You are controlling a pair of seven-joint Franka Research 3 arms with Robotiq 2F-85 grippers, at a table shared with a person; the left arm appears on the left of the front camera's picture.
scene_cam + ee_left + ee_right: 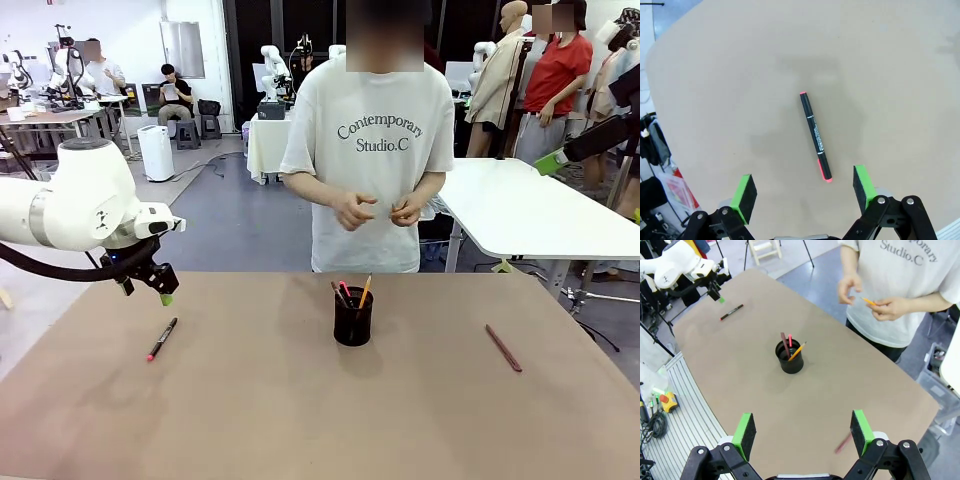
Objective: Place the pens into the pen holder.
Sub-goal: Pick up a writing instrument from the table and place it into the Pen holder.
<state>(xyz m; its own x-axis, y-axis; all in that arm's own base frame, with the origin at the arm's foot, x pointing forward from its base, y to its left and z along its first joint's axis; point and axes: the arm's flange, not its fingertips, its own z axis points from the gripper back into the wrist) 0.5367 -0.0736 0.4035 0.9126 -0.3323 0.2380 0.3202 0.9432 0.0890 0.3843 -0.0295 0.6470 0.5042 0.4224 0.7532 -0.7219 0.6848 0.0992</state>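
- Left tool [804, 189]: jaws wide, empty, above the black pen [815, 136] near the worktop's [890, 75] left edge.
- Right tool [803, 432]: jaws wide, empty, touching nothing.

Bright, even light from above leaves only soft, faint shadows on the matte tan tabletop [250, 400] beside the black pen holder [353, 322], while both wrist views bow at their edges and the thin reddish-brown pen [842, 443] looks smeared.

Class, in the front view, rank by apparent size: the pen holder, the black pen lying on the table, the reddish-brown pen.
Largest: pen holder.
Then black pen and reddish-brown pen, about alike; not ranked.
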